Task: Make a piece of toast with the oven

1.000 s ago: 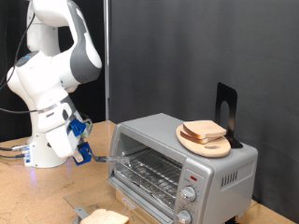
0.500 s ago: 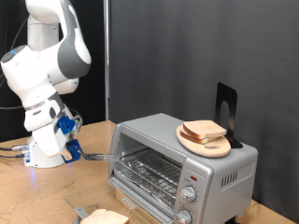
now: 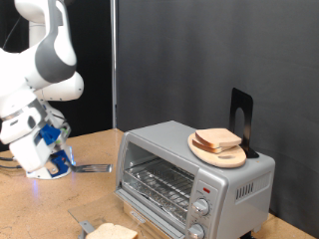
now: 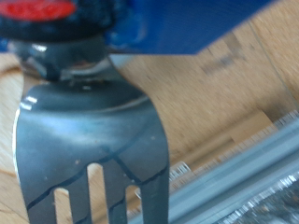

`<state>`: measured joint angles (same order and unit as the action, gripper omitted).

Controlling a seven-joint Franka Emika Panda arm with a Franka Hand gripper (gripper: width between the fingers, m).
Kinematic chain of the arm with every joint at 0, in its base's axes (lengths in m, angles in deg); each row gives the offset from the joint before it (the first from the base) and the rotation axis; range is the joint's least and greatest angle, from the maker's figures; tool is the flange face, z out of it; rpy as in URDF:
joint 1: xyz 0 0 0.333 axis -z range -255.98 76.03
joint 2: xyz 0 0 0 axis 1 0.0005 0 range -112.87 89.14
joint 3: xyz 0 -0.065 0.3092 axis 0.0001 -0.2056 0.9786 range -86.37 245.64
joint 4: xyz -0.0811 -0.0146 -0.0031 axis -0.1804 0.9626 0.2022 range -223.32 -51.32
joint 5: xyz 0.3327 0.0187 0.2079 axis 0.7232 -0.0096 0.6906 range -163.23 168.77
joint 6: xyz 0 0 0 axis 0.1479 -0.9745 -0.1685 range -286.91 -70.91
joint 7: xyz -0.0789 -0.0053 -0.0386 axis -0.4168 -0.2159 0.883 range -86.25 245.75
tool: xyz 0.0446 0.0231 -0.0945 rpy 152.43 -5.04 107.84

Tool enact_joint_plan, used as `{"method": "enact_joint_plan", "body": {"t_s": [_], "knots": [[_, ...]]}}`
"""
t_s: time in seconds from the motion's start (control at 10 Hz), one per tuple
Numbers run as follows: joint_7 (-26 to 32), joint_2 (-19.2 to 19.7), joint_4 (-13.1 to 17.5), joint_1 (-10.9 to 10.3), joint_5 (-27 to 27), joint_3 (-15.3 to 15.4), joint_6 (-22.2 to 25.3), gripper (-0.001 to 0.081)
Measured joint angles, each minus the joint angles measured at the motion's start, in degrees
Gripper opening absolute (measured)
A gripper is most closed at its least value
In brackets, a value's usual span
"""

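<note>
My gripper [image 3: 62, 159] is at the exterior view's left, well above the wooden table, shut on the handle of a metal spatula [image 3: 93, 167] whose blade points towards the oven [image 3: 164, 149]. The spatula tip is a short way clear of the oven's left corner. In the wrist view the spatula [image 4: 93, 131] fills the picture under the blue gripper pads [image 4: 177, 23]. The silver oven shows its wire rack [image 3: 159, 184] behind the front. One pale bread slice [image 3: 110, 232] lies on the oven's open glass door at the bottom edge. Two more slices [image 3: 216, 139] are stacked on the oven.
The stacked slices rest on a round wooden plate [image 3: 234, 159] on the oven's roof, beside a black stand [image 3: 241, 118]. Two knobs [image 3: 199, 208] and a red light [image 3: 206, 187] are on the oven's right front. A dark curtain hangs behind.
The arm has swung to the exterior view's left and drawn the spatula back from the oven's left corner. The oven and the bread have not moved.
</note>
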<state>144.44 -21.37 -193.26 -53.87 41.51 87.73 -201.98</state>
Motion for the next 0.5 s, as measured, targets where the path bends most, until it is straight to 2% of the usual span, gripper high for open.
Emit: {"method": "enact_joint_plan", "body": {"t_s": [0.5], "knots": [[2.3,10.5,6.3,2.1,-2.4,-1.5,-9.1,0.0448]]}}
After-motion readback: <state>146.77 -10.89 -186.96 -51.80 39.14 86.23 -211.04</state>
